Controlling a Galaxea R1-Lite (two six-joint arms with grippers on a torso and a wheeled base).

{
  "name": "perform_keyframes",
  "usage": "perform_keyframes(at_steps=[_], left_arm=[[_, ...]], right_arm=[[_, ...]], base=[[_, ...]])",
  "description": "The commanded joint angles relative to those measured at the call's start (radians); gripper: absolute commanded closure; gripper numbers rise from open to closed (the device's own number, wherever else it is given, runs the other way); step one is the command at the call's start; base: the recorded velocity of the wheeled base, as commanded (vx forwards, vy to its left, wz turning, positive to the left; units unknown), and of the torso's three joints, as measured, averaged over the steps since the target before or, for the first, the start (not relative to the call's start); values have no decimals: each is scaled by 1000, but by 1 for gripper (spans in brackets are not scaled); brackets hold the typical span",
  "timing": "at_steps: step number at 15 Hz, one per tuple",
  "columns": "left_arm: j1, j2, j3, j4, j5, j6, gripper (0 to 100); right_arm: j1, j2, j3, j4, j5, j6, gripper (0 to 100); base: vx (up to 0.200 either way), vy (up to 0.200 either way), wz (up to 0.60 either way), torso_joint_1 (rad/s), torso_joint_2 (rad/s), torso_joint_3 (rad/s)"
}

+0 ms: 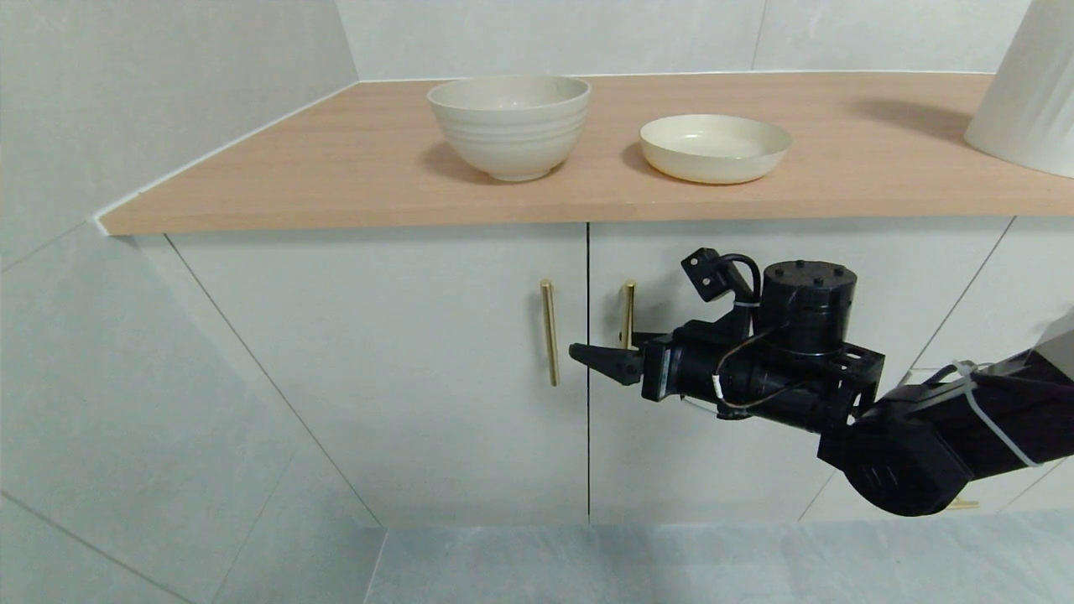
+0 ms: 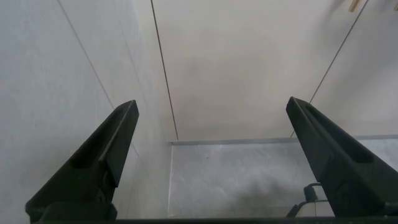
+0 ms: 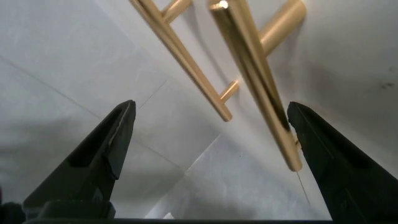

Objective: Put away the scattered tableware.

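Observation:
A deep cream bowl [image 1: 512, 126] and a shallow cream dish [image 1: 715, 147] stand side by side on the wooden countertop [image 1: 294, 184]. Below are two white cabinet doors with upright gold handles, the left door's handle [image 1: 548, 331] and the right door's handle [image 1: 628, 315]. My right gripper [image 1: 597, 356] is at handle height in front of the doors, its tip between the two handles. In the right wrist view the gripper [image 3: 209, 112] is open, with the nearer gold handle [image 3: 261, 93] between its fingers and against the right-hand one. My left gripper [image 2: 209, 107] is open and holds nothing.
A tall white ribbed object [image 1: 1024, 92] stands at the counter's right end. A tiled wall [image 1: 126, 101] closes off the left side, meeting the cabinet at a corner. Grey floor [image 1: 671, 562] lies below the doors; both doors are closed.

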Motion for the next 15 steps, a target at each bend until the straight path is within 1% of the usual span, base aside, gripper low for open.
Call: perform_keyframes(at_steps=[1, 4, 8, 10, 13, 15], left_arm=[[0, 0, -1, 0, 0, 0, 0], [0, 0, -1, 0, 0, 0, 0], [0, 0, -1, 0, 0, 0, 0], [0, 0, 1, 0, 0, 0, 0], [0, 0, -1, 0, 0, 0, 0], [0, 0, -1, 0, 0, 0, 0]], right_arm=[[12, 2, 7, -5, -4, 3, 0], [38, -13, 16, -6, -4, 43, 0], [56, -38, 54, -6, -4, 45, 0], [68, -59, 100, -17, -4, 45, 0], [94, -91, 174, -69, -4, 43, 0], [127, -127, 235, -92, -4, 42, 0]], base=[[0, 0, 0, 0, 0, 0], [0, 0, 0, 0, 0, 0], [0, 0, 0, 0, 0, 0], [0, 0, 0, 0, 0, 0], [0, 0, 0, 0, 0, 0], [0, 0, 0, 0, 0, 0]])
